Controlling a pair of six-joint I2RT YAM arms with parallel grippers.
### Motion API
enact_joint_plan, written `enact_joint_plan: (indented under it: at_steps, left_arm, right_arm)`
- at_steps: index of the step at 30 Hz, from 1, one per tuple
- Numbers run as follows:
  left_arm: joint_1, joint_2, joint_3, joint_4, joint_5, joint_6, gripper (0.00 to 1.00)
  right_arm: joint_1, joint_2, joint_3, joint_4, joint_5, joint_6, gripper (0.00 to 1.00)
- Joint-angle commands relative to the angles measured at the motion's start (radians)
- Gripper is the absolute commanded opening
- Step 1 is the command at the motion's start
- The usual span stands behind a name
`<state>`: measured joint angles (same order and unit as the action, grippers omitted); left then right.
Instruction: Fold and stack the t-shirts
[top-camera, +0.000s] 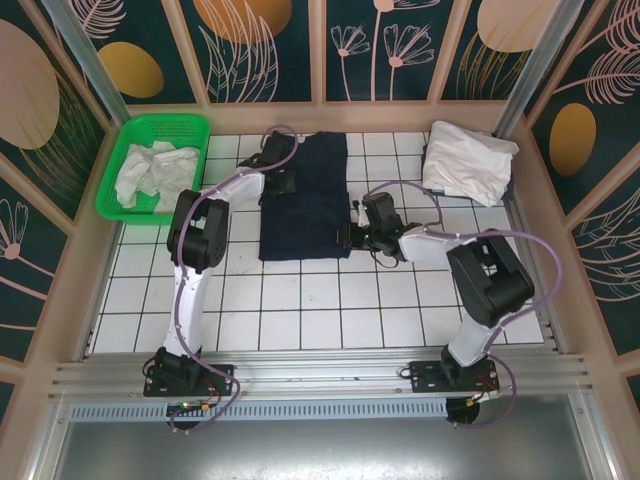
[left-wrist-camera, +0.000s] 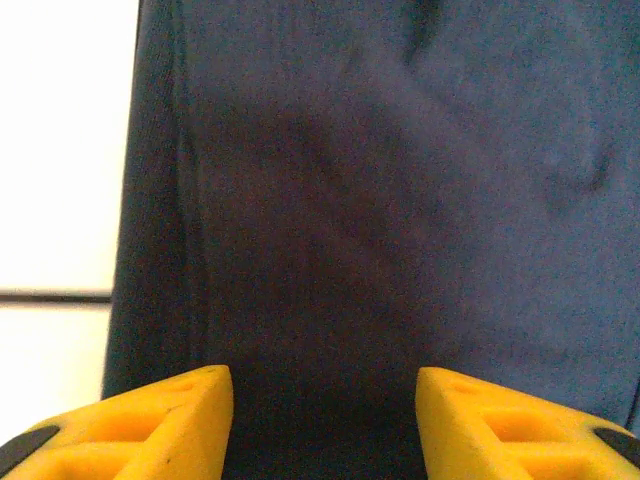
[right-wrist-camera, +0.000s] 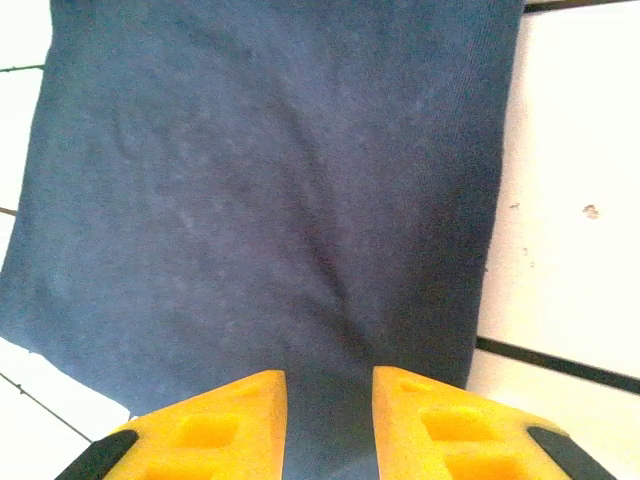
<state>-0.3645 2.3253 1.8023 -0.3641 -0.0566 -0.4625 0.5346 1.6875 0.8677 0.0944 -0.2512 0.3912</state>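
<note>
A dark navy t-shirt (top-camera: 305, 210) lies flat on the tiled table, folded into a tall rectangle. My left gripper (top-camera: 283, 183) rests over its left edge, about halfway up. In the left wrist view the jaws (left-wrist-camera: 325, 420) stand wide apart, with the navy cloth (left-wrist-camera: 400, 200) lying flat beneath them. My right gripper (top-camera: 347, 238) is at the shirt's lower right edge. Its yellow fingers (right-wrist-camera: 330, 420) are a small gap apart over the cloth (right-wrist-camera: 260, 180), pinching nothing. A white t-shirt (top-camera: 470, 160) lies at the back right.
A green basket (top-camera: 160, 122) at the back left holds crumpled white t-shirts (top-camera: 150, 172). Wooden walls frame the table on three sides. Bare white tiles (top-camera: 300, 310) stretch between the navy shirt and the arm bases.
</note>
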Motion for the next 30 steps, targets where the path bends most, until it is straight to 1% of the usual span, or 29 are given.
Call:
enact_joint_plan:
  at_steps: [1, 4, 6, 9, 12, 16, 19, 22, 26, 30]
  left_arm:
    - [0.002, -0.175, -0.101, 0.010, 0.030, 0.015, 0.56]
    - [-0.020, -0.300, -0.251, 0.051, 0.037, 0.008, 0.60]
    - [-0.034, -0.366, -0.346, 0.067, 0.046, -0.003, 0.60]
    - [-0.061, -0.445, -0.480, 0.097, 0.057, -0.033, 0.60]
    - [-0.094, -0.489, -0.602, 0.171, 0.126, -0.060, 0.60]
    - [-0.103, -0.493, -0.701, 0.225, 0.152, -0.101, 0.57]
    - [-0.104, -0.484, -0.747, 0.252, 0.163, -0.116, 0.55]
    - [-0.105, -0.471, -0.767, 0.255, 0.152, -0.119, 0.55]
    - [-0.105, -0.449, -0.758, 0.241, 0.132, -0.109, 0.55]
    - [-0.105, -0.442, -0.763, 0.252, 0.138, -0.112, 0.55]
  right_arm:
    - [0.002, -0.039, -0.038, -0.045, 0.024, -0.011, 0.32]
    - [0.004, -0.038, -0.074, -0.020, -0.003, 0.008, 0.33]
    - [0.007, -0.030, -0.081, -0.011, -0.024, 0.016, 0.33]
    - [0.007, -0.025, -0.086, -0.030, -0.011, 0.021, 0.33]
    - [0.029, -0.010, -0.093, -0.025, -0.014, 0.022, 0.33]
    - [0.039, 0.005, -0.078, -0.047, 0.012, 0.015, 0.30]
    - [0.045, 0.001, -0.073, -0.076, 0.038, 0.006, 0.27]
    - [0.053, -0.002, -0.075, -0.096, 0.083, -0.002, 0.29]
    - [0.059, 0.030, -0.055, -0.115, 0.100, -0.010, 0.30]
    - [0.066, 0.046, -0.044, -0.096, 0.078, -0.006, 0.30]
